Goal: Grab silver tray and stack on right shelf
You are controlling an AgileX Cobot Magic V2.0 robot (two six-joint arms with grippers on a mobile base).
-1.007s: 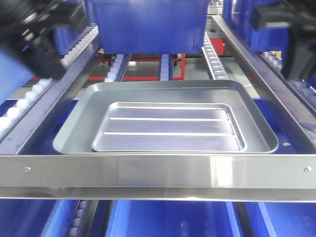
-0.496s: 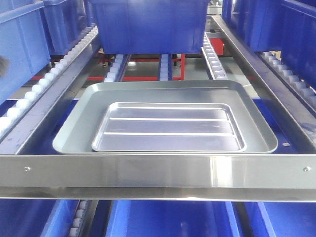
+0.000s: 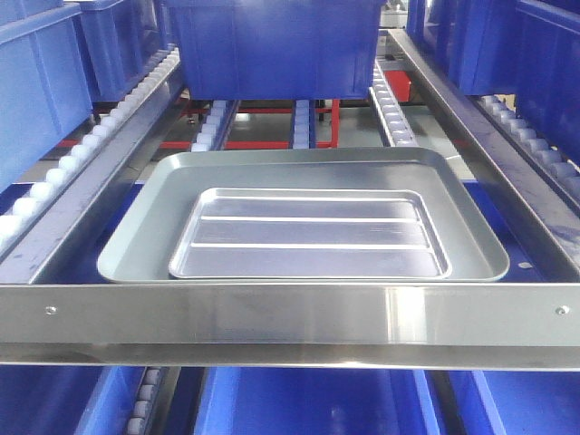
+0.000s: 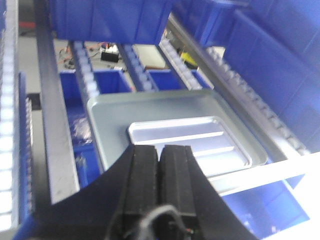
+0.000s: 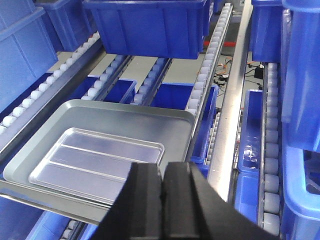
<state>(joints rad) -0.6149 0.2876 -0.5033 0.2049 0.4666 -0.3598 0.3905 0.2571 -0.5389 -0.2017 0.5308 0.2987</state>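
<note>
The silver tray [image 3: 308, 234], shiny with two long ribs, lies nested inside a larger, duller steel tray [image 3: 136, 227] on the roller shelf, just behind the wide steel front rail [image 3: 290, 313]. The silver tray also shows in the left wrist view [image 4: 192, 140] and the right wrist view [image 5: 95, 157]. My left gripper [image 4: 160, 147] is shut and empty, raised off to the left of the trays. My right gripper [image 5: 162, 167] is shut and empty, raised off to the right of the trays. Neither gripper shows in the front view.
A big blue bin [image 3: 272, 45] stands on the rollers right behind the trays. More blue bins flank the lane on the left [image 3: 36, 91] and right [image 3: 544, 72], and others sit on the level below [image 3: 308, 403]. White roller lanes [image 3: 390, 109] run front to back.
Both arms, blurred at the upper left and upper right of the front view a second ago, have drawn out of that view. The two trays have not moved.
</note>
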